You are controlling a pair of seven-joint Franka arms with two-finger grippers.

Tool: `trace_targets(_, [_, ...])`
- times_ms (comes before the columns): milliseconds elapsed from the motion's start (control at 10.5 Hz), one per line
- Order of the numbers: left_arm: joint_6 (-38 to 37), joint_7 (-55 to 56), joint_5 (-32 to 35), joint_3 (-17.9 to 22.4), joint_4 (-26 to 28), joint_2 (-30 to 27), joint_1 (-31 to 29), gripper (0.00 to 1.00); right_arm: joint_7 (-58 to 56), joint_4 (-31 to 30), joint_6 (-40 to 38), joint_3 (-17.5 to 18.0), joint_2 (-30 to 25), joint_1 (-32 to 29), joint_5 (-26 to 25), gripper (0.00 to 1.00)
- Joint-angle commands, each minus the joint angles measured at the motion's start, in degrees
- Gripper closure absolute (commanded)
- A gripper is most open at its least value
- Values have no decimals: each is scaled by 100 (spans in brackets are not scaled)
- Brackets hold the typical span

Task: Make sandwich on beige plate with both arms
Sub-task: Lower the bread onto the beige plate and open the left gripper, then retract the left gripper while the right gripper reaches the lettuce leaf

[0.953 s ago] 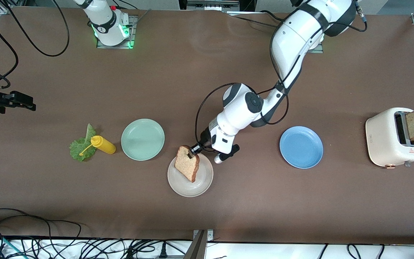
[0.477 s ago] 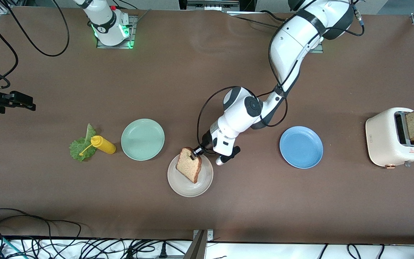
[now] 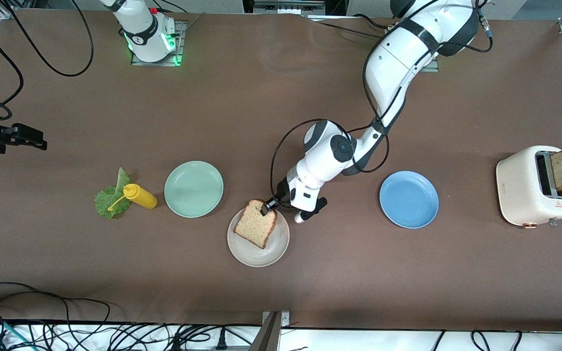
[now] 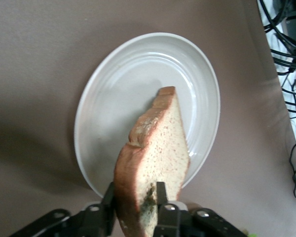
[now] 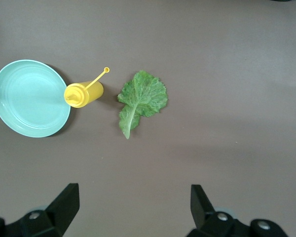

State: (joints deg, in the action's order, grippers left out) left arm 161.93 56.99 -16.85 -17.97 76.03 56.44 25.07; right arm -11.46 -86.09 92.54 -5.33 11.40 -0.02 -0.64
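On beige plate (image 3: 247, 253): bread slice (image 3: 255, 229) (brown crust)

the left arm (image 3: 398, 58) reaches down mid-table, its wrist bent, left gripper (image 3: 267, 208) low, fingers (image 4: 162, 193) flanking a bread slice. the right arm waits at its table end, right gripper (image 5: 133, 205) spread wide.

Bread slice (image 3: 255, 229) tilted on beige plate (image 3: 276, 251).
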Motion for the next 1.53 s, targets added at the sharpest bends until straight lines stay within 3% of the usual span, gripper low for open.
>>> trace_targets(0, [-160,-74,-196,-5,79,-81,-37,0,38,57,-113,-73,12,-85,28,0])
trace_targets(381, [-1380,-65,-126,13,70,-273,-370,0,12,57,-105,-73,73,-252,440,0])
trace_targets(763, [-2943,-126,-73,266,61,-1054,-994,0,-41,66,-34,-29,230,-192,434,0])
trace_targets(1049, [-4342,-292,1190,391,17,-1784,-1529,0,-67,66,35,-29,476,-191,451,0])
trace_targets(1144, [-4615,-554,1201,399,17,-1969,-1740,0,-67,66,80,-3,773,-87,398,0])
trace_targets(1430, [-5941,-1923,1350,417,-9,-2645,-2539,0,-182,75,403,-29,977,-95,389,0])
